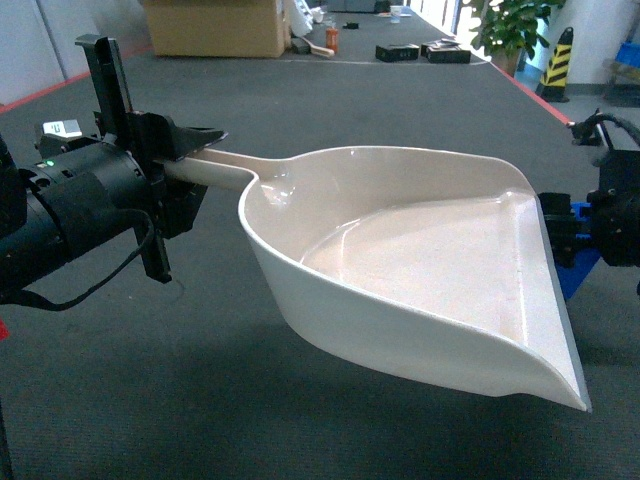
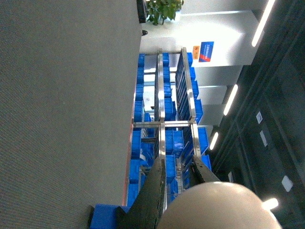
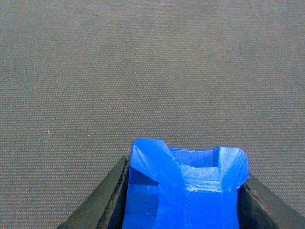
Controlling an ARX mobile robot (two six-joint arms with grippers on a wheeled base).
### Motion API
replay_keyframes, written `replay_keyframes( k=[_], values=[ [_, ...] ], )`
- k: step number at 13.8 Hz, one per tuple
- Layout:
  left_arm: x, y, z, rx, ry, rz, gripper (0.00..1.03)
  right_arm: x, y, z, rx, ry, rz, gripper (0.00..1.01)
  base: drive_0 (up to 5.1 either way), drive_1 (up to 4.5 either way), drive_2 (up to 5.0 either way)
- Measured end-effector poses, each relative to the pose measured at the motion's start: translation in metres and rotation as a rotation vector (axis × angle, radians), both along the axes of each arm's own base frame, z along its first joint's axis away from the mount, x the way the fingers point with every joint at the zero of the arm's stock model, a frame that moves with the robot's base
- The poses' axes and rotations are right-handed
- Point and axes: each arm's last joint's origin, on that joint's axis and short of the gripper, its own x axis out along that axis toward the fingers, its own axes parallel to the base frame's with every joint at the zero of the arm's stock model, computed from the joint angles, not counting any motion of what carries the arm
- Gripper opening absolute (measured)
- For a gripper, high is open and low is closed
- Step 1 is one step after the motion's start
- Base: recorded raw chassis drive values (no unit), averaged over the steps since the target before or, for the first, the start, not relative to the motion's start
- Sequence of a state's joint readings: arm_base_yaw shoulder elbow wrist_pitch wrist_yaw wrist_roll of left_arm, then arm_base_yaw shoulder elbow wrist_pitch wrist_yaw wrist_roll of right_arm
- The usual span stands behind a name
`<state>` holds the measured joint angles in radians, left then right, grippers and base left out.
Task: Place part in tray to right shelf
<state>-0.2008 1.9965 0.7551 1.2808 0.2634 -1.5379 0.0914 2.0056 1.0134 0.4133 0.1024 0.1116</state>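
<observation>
Glossy cream tray (image 1: 420, 270): left jaws clamp handle; right jaws pinch faceted blue part (image 3: 186, 191).

Dark grey short-pile carpet floor (image 1: 300, 100) covers the room, edged by a red line at the far right. A large brown cardboard box (image 1: 214, 26) stands at the back. A green potted plant (image 1: 512, 25) and a yellow-and-black striped post (image 1: 556, 64) stand at the far right. Stainless-steel racks holding blue plastic crates (image 2: 178, 143) line a white wall. Long strip ceiling lights (image 2: 231, 99) are lit.
</observation>
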Motion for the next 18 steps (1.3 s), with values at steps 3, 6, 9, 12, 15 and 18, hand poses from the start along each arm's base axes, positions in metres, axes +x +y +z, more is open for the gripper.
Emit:
replay_keyframes(
  k=[3, 6, 9, 12, 15, 18],
  values=[
    [0.0, 0.001, 0.0, -0.015, 0.003, 0.002, 0.13, -0.031, -0.01, 0.063, -0.078, -0.207, -0.061, 0.48, 0.0, 0.0, 0.0],
    [0.0, 0.0, 0.0, -0.008, 0.003, 0.0, 0.13, -0.061, 0.026, 0.138, -0.047, -0.443, 0.028, 0.48, 0.0, 0.0, 0.0],
    [0.0, 0.001, 0.0, -0.006, 0.003, 0.0, 0.13, -0.081, 0.084, 0.139, 0.077, -0.396, 0.246, 0.48, 0.0, 0.0, 0.0],
    [0.0, 0.001, 0.0, -0.006, 0.003, 0.001, 0.13, -0.084, 0.106, 0.118, 0.182, -0.263, 0.304, 0.47, 0.0, 0.0, 0.0],
    [0.0, 0.0, 0.0, 0.001, 0.002, -0.002, 0.13, -0.088, 0.102, 0.115, 0.328, -0.204, 0.297, 0.8, 0.0, 0.0, 0.0],
    [0.0, 0.001, 0.0, 0.001, 0.001, 0.004, 0.13, -0.127, 0.058, 0.15, 0.314, -0.472, 0.13, 0.97, 0.0, 0.0, 0.0]
  ],
)
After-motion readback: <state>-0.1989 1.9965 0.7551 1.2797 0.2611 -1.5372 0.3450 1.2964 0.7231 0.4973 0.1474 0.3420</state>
